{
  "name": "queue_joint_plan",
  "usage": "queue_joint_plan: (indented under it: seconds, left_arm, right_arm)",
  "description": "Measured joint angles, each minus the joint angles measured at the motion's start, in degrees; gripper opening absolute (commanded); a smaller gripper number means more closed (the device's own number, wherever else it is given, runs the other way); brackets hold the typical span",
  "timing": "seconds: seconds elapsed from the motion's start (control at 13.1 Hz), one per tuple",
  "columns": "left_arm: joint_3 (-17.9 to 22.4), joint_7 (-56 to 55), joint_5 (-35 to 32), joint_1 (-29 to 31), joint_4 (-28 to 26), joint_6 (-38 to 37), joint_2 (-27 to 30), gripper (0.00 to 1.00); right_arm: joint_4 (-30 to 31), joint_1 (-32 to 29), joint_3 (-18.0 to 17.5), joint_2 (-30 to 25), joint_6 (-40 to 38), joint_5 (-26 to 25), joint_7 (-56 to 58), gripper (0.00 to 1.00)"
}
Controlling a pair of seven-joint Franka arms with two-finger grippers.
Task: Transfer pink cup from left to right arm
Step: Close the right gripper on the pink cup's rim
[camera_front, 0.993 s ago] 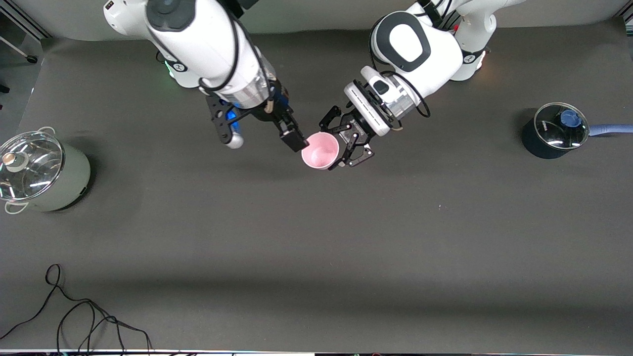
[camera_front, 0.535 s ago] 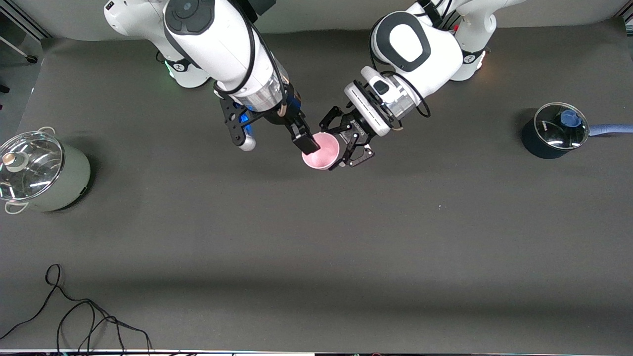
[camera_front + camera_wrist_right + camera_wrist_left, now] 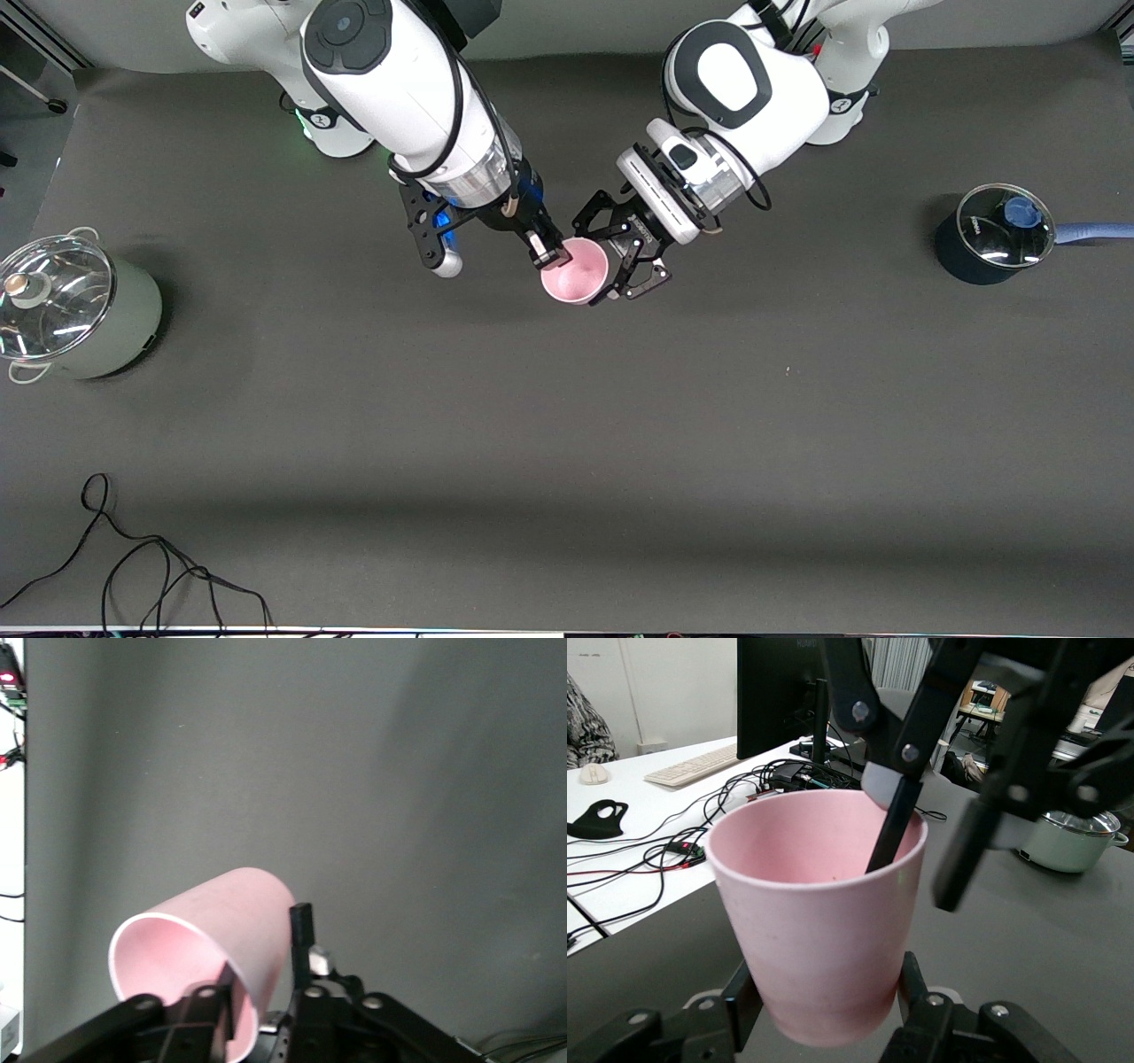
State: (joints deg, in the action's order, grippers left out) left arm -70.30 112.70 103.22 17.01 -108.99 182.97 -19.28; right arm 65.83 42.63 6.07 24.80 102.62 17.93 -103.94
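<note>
**Handover about to close**

Cup hangs in the air over the middle of the table, nearer the arm bases than the camera, mouth up and a little tilted. It is pale pink, tapered, smooth, with no handle, and looks empty. The left gripper pinches it low on the body, one linkage finger on each side.

A second ago the right gripper was clear of the rim; it has since come in. One finger now sits inside the cup against the wall, the other outside. They straddle the rim, spread, not yet pressing.

I reckon the right gripper only has to squeeze; then the left can let go.

A grey-green pot and a dark pan sit at the table's ends, well apart.
</note>
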Motion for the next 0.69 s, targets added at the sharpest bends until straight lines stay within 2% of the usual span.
queue_joint_plan:
  seconds: [0.08,0.23,0.31,0.38,0.46,0.69]
  left_arm:
    - [0.03,0.18,-0.09,0.00,0.00,0.08,0.00,0.36]
    - [0.07,0.53,-0.12,0.00,0.01,0.08,0.00,0.44]
    - [0.08,0.54,-0.13,0.00,0.02,0.08,0.00,0.54]
    - [0.08,0.55,-0.13,0.01,0.03,0.08,0.00,0.78]
    - [0.10,0.57,-0.15,0.01,0.04,0.10,0.00,0.98]
    - [0.48,-0.01,-0.06,0.18,0.39,0.25,-0.09,0.99]
  right_arm:
    - [-0.03,0.00,0.01,0.00,-0.22,0.00,-0.26,0.00]
    - [-0.02,0.00,0.01,0.01,-0.18,0.00,-0.28,0.00]
    - [-0.02,0.00,0.01,0.02,-0.13,0.00,-0.28,0.00]
    - [-0.03,0.00,0.01,0.02,-0.12,0.00,-0.29,0.00]
    - [-0.02,0.00,0.01,0.02,-0.13,0.01,-0.30,0.00]
    - [-0.09,-0.04,0.22,0.03,0.88,0.00,-0.72,0.00]
